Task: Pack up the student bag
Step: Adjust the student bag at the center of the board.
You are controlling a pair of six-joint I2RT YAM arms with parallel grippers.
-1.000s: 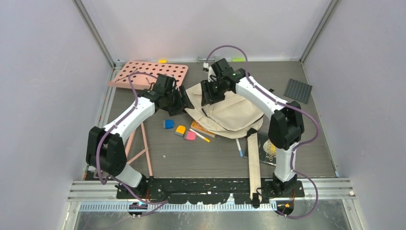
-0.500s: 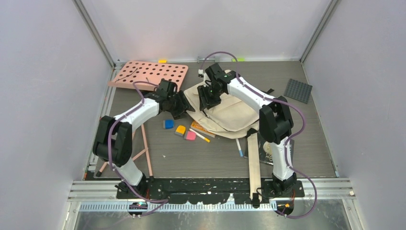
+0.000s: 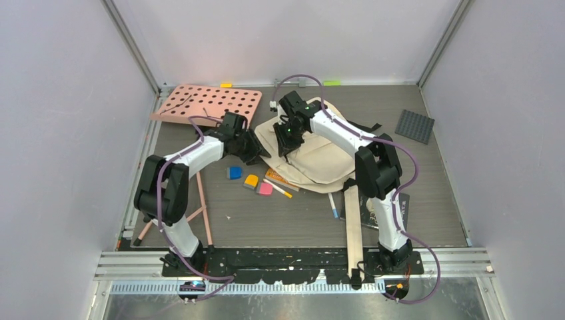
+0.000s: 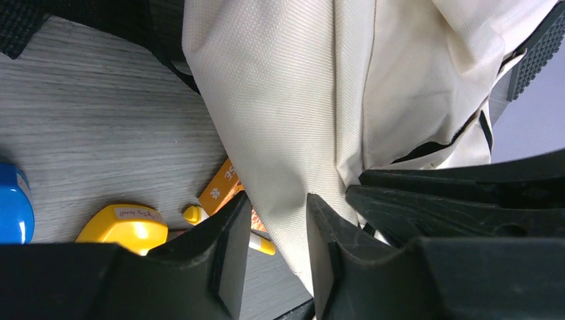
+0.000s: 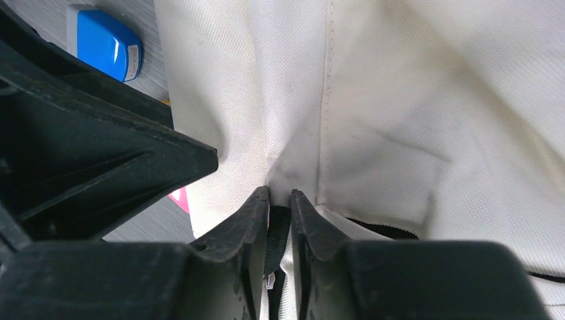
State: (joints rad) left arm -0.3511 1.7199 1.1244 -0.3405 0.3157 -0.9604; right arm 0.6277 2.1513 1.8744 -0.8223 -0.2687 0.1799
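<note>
Right end effector [image 5: 280, 198] pinched nearly closed; left end effector [image 4: 278, 203] (jaws apart) alongside.

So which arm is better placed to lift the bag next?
Probably right: the right end effector is closing on the black zipper pull of the student bag; the left end effector straddles its fabric edge, jaws apart.

The student bag [image 3: 326, 160] and both arms crowd the far middle of the table [image 3: 280, 223], where the left gripper [image 3: 256, 148] and right gripper [image 3: 285, 140] sit close together at the bag's left edge. Erasers [image 3: 250, 181] and pens [image 3: 332, 205] litter the strip just in front. Bare boards lie nearer the bases.
</note>
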